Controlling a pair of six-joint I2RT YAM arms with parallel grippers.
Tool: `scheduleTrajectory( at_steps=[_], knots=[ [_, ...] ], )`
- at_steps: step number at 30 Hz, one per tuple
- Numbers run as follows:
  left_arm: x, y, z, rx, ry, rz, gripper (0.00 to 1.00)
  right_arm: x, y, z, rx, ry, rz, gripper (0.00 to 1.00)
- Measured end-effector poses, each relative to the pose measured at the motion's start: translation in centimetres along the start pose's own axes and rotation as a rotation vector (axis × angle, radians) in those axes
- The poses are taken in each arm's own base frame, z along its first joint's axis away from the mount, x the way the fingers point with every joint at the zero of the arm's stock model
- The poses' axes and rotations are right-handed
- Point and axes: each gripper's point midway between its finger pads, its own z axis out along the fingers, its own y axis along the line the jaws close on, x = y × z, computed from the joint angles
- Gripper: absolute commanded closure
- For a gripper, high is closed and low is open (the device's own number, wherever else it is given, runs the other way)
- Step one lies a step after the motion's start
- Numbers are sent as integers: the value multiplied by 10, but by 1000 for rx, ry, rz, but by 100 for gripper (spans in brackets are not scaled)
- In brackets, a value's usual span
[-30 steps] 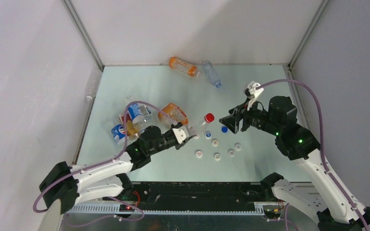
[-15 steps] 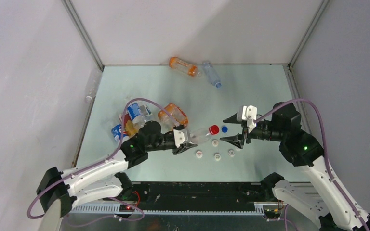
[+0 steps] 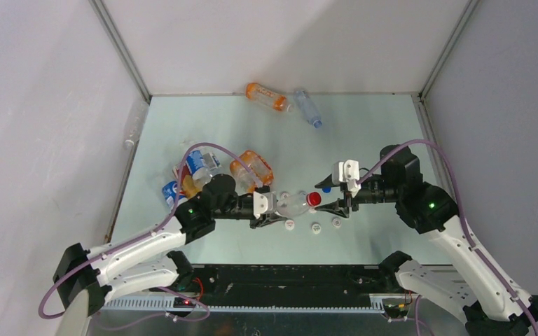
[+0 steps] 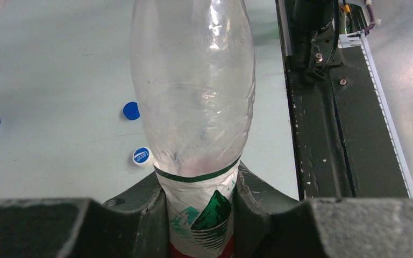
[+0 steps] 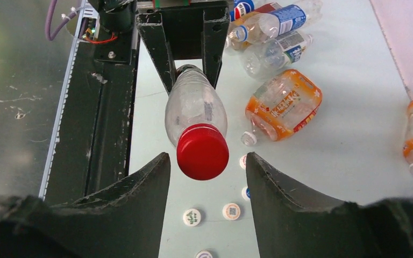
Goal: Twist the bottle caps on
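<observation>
My left gripper [image 3: 272, 204] is shut on the labelled body of a clear bottle [image 3: 291, 203] and holds it level above the table, neck pointing right. In the left wrist view [image 4: 199, 215] the bottle [image 4: 193, 91] fills the middle. A red cap [image 3: 313, 199] sits on its neck. My right gripper [image 3: 328, 196] is open, its fingertips on either side of the red cap [image 5: 203, 151], not touching it. Loose white caps [image 3: 316, 228] lie on the table below; the right wrist view shows them too [image 5: 192, 217].
An orange-labelled bottle [image 3: 252, 168] and a pile of bottles [image 3: 190, 175] lie to the left. An orange bottle [image 3: 266, 96] and a clear one [image 3: 308, 107] lie at the back. A blue cap [image 4: 131, 110] lies near the held bottle. The black base rail [image 3: 287, 276] runs along the near edge.
My left gripper has swung the bottle toward the near edge. My right gripper has turned, come left and lower, and now flanks the red cap.
</observation>
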Motion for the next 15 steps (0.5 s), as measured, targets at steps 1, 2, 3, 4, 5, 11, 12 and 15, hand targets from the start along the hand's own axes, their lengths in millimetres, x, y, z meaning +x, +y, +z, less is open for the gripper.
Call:
scheduleTrajectory(
  at_steps=[1, 2, 3, 4, 5, 11, 12, 15],
  knots=[
    [0, 0, 0, 2, 0, 1, 91, 1, 1, 1, -6, 3, 2, 46],
    [0, -1, 0, 6, -1, 2, 91, 2, 1, 2, -11, 6, 3, 47],
    [0, -1, 0, 7, -2, 4, 91, 3, 2, 3, -16, 9, 5, 48],
    [0, -1, 0, 10, -3, 4, 91, 3, 2, 4, -18, 10, 6, 48],
    [-1, -2, 1, 14, -4, 4, 91, 3, 2, 4, -22, 11, 6, 49],
    [-4, -2, 2, 25, -5, 14, 91, 3, 6, 5, -39, 10, 8, 49],
    [-5, -1, 2, 25, -5, 20, 91, 3, 6, 6, -41, 10, 9, 49],
    [-5, -1, 2, 25, -4, 26, 91, 3, 7, 6, -44, 12, 10, 49]
  ],
)
